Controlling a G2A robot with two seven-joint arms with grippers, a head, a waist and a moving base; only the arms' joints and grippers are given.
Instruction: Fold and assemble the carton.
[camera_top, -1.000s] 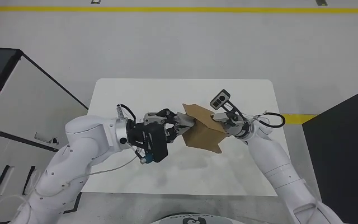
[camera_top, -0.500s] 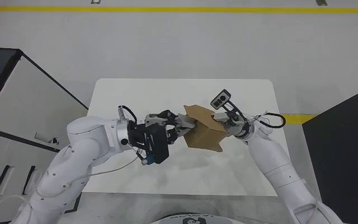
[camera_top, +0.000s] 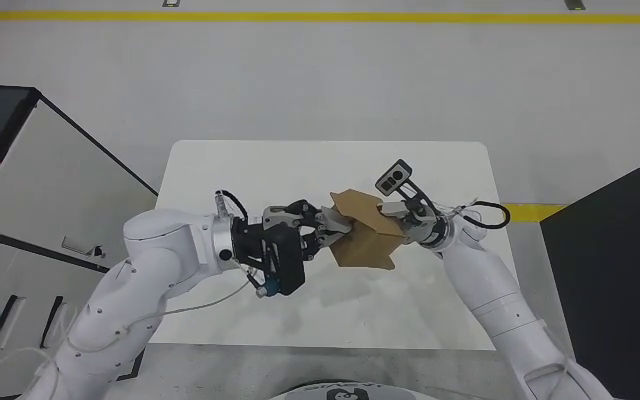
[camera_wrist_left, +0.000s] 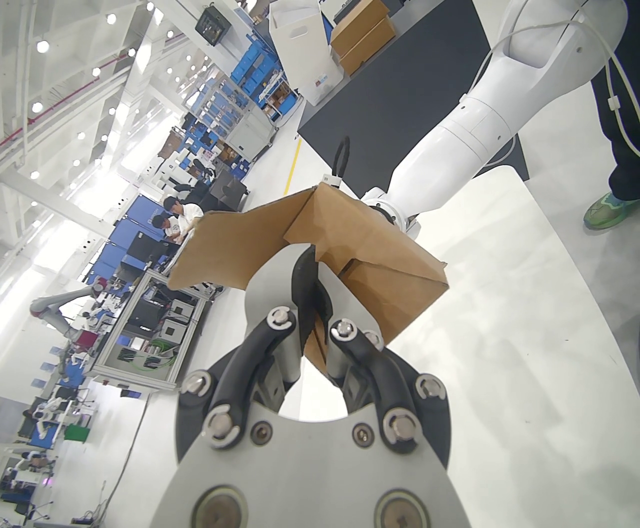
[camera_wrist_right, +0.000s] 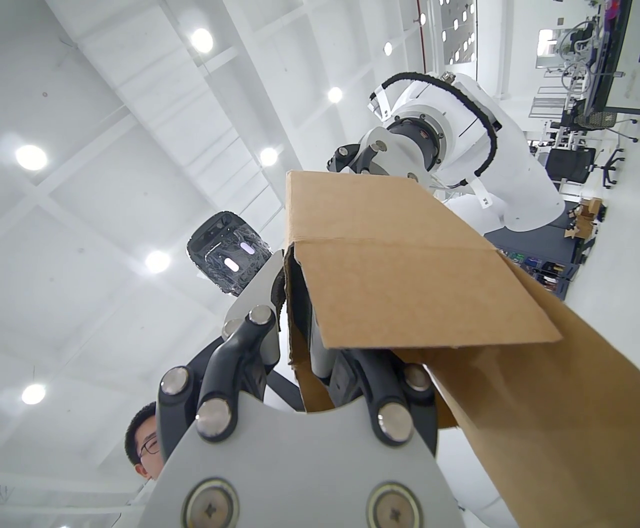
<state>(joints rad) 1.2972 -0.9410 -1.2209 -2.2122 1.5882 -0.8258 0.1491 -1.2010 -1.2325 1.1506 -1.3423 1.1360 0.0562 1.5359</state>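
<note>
— White table (camera_top: 300, 170) under me; what's my grip?
— Left tool (camera_wrist_left: 312, 282) pinched on a flap edge, right tool (camera_wrist_right: 297, 320) clamped on the opposite wall; carton (camera_top: 365, 235) hangs between them.
— Handling?
— Light, thin board, I reckon; creases easily, so I'd hold near the folds.

White table (camera_top: 250, 170), grey floor (camera_top: 300, 80) w/ yellow line (camera_top: 300, 16).

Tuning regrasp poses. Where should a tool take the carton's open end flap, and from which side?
Probably pinch the open flap at its free edge, coming from the left tool's end of the carton: the thin panel juts clear there, and the right tool clamps the opposite end.
</note>
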